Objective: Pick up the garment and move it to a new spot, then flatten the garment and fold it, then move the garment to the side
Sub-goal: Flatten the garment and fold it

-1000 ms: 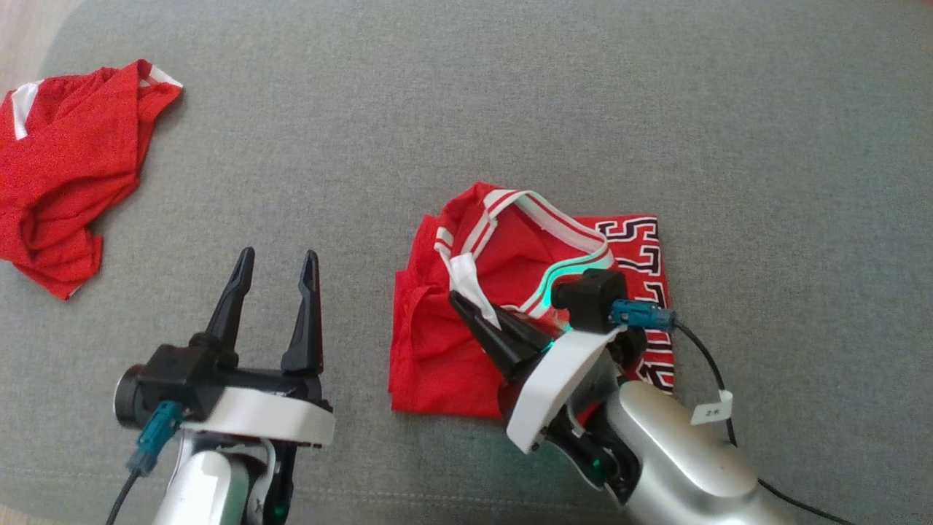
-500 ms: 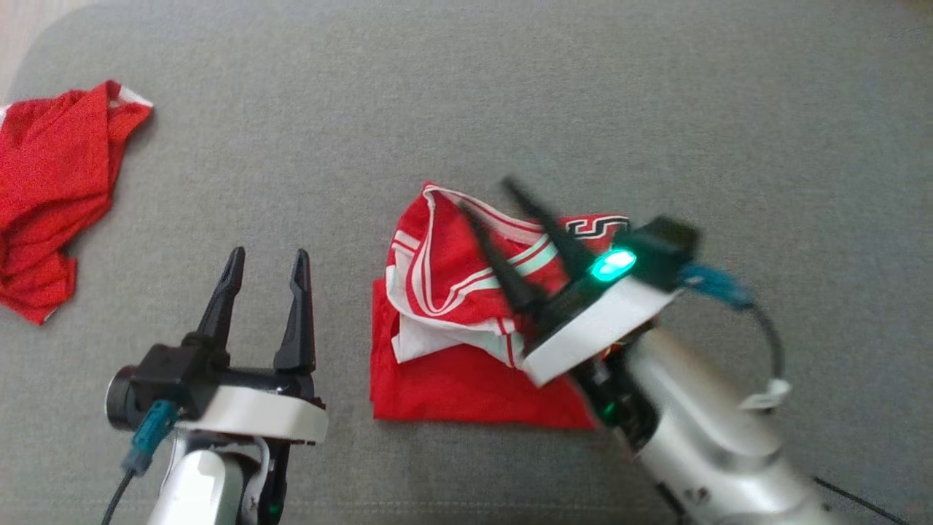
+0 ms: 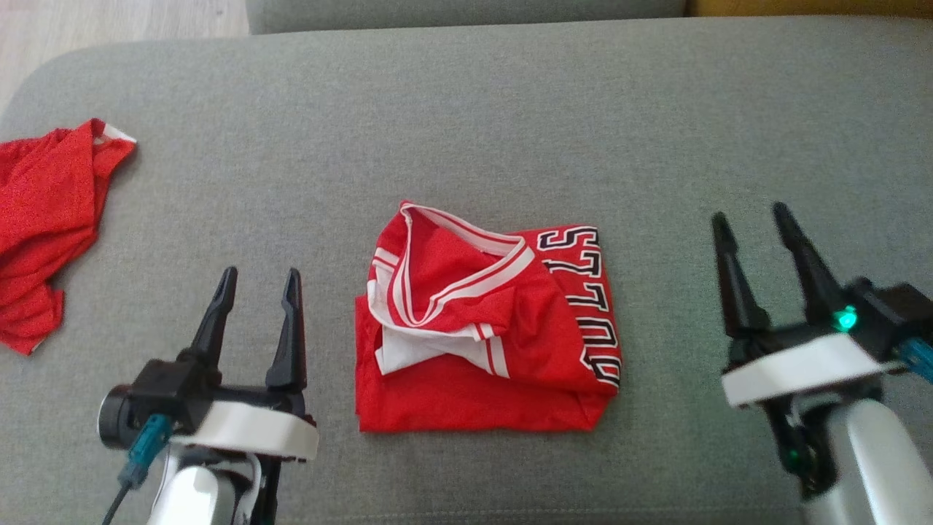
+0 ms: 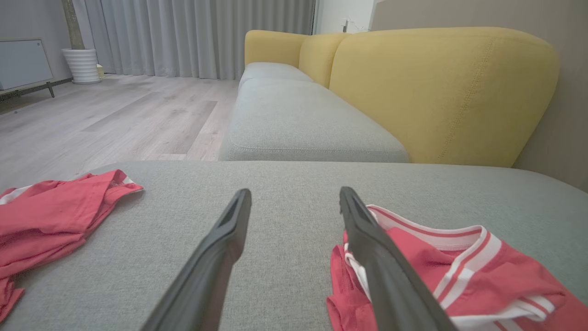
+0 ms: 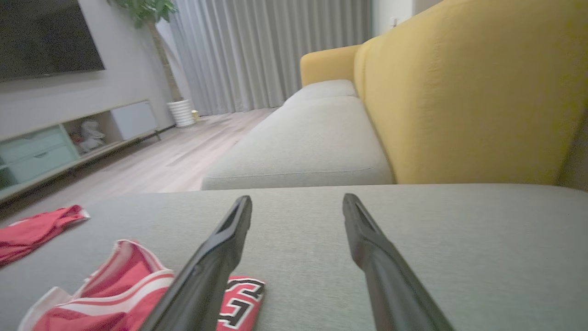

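The garment (image 3: 485, 328) is a red jersey with white trim and black lettering, lying folded in a rough square on the grey cushion (image 3: 510, 131). In the left wrist view the garment (image 4: 464, 280) lies just right of my fingers; in the right wrist view the garment (image 5: 115, 289) sits at lower left. My left gripper (image 3: 259, 273) stands open to the left of it, nothing between its fingers. My right gripper (image 3: 751, 215) stands open well to the right of it, apart from the cloth and empty.
A second red garment (image 3: 44, 219) lies crumpled at the cushion's left edge. Beyond the cushion are another grey seat (image 4: 303, 119), a yellow backrest (image 4: 441, 92) and wooden floor (image 4: 105, 115).
My right gripper opened, let go of the garment's collar and drew back to the right. The folded flap now lies on the garment. The head camera shifted a little.
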Tool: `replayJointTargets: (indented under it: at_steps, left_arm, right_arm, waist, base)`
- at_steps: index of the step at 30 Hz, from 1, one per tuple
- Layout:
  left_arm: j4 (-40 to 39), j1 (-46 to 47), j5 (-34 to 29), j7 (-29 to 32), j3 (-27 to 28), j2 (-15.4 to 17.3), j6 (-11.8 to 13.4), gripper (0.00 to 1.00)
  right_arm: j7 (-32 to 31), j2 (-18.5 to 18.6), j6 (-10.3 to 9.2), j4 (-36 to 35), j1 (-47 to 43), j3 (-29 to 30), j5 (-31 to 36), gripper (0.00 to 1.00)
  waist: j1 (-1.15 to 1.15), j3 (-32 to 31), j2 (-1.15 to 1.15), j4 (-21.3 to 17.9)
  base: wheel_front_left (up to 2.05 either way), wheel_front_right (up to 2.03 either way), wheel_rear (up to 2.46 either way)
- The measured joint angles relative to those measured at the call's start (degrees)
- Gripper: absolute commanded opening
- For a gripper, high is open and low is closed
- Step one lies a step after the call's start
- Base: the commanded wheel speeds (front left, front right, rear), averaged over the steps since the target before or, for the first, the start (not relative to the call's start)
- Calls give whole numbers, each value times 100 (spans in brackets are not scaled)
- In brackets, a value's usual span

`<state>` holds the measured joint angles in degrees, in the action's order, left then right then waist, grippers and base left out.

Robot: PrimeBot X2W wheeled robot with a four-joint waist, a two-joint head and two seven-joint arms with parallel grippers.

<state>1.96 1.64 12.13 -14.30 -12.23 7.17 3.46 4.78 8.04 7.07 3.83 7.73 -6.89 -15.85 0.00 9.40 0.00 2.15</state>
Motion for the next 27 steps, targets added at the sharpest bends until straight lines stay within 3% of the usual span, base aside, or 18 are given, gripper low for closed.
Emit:
replayJointTargets:
  at_steps: [8, 24, 25, 26, 27]
  left_arm:
    - [-4, -166, -13, 22, -21, 103, 0, 100]
    - [-12, -169, -7, 86, -66, 157, 10, 100]
    - [-13, -169, -2, 86, -74, 157, 15, 100]
    - [-13, -169, -2, 86, -83, 158, 16, 100]
    - [-14, -169, -2, 86, -98, 158, 16, 100]
  right_arm:
    - [-486, -58, 0, -1047, -953, 515, 480, 100]
    - [-659, -222, 0, -1338, -1104, 598, 470, 100]
    - [-688, -225, 0, -1318, -1104, 594, 452, 78]
    - [-726, -225, 0, -1269, -1104, 582, 428, 28]
    - [-757, -226, 0, -1201, -1102, 565, 399, 0]
  waist:
    - [0, -144, 0, -80]
    - [0, -124, 0, -87]
    - [0, -117, 0, -86]
    - [0, -108, 0, -84]
    - [0, -96, 0, -80]
  base:
    - [0, 0, 0]
    - [0, 0, 0]
    - [0, 0, 0]
    - [0, 0, 0]
    - [0, 0, 0]
